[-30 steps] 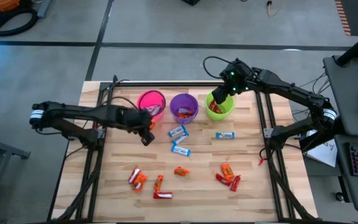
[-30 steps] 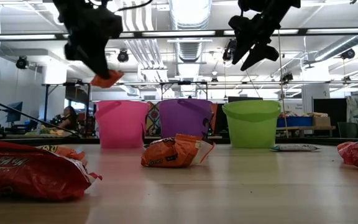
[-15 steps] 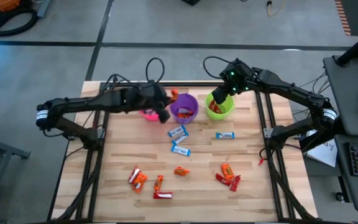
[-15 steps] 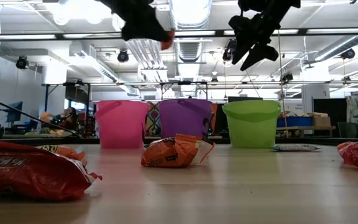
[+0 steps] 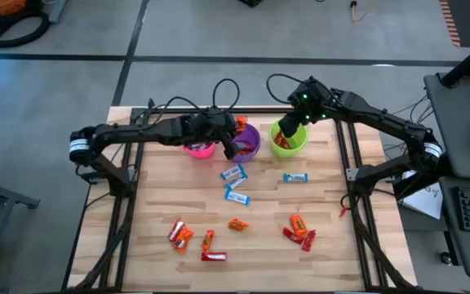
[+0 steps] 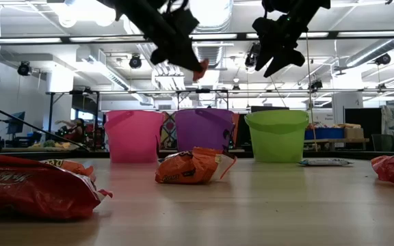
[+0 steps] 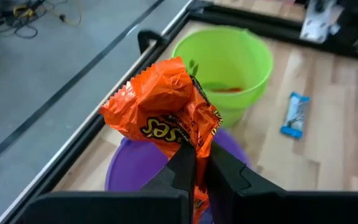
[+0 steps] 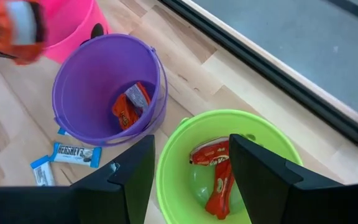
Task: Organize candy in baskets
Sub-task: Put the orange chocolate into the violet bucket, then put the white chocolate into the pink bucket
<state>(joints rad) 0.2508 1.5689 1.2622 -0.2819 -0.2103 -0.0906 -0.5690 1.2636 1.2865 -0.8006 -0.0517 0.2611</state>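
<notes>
My left gripper (image 5: 235, 135) hangs above the purple bucket (image 5: 243, 147), shut on an orange candy (image 7: 160, 115); the low view shows that candy (image 6: 200, 68) well above the bucket's rim (image 6: 204, 111). My right gripper (image 8: 191, 149) waits open over the lime green bucket (image 8: 222, 168), which holds red candies (image 8: 216, 171). Orange candies (image 8: 128, 106) lie in the purple bucket. The pink bucket (image 5: 196, 145) stands left of the purple one, partly under my left arm. More candies lie loose on the table, such as a blue one (image 5: 233, 173). My left gripper pinches the orange candy by the crimped end of its wrapper (image 7: 194, 146) between its two fingers. The rest of the wrapper sticks out crumpled beyond the fingertips. The candy is lifted clear, over the purple bucket's opening (image 7: 138, 171).
Blue candies (image 5: 237, 196) (image 5: 295, 177) lie near the buckets. Orange (image 5: 237, 224) and red candies (image 5: 210, 255) (image 5: 304, 237) are scattered toward the near edge. A black frame rail (image 5: 219, 110) runs along the far edge behind the buckets.
My left gripper, shut on the orange candy, has risen from the near side of the pink bucket and swung toward the far right, crossing the pink bucket to a spot above the purple one. My right arm has kept still.
</notes>
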